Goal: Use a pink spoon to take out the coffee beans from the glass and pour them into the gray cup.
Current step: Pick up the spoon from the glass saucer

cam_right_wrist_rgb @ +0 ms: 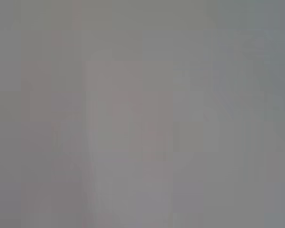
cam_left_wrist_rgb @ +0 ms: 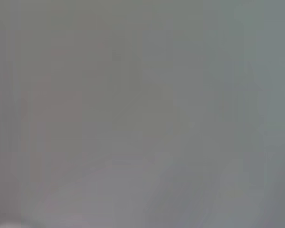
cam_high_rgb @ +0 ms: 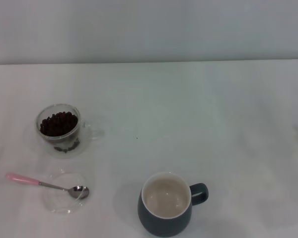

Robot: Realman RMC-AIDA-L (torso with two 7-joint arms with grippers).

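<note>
Open table between glass and gray cup.

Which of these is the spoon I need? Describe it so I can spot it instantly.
On the white table, look near the robot's left, in front of the glass of coffee beans. The pink spoon lies there, its shiny bowl resting on a flat clear dish; it is the only pink thing.

glass: clear, upright, far left, handle to the right | coffee beans: dark, filling it | pink spoon: lying nearer, metal bowl rightward | gray cup: upright, cream inside, handle right, near centre
</note>
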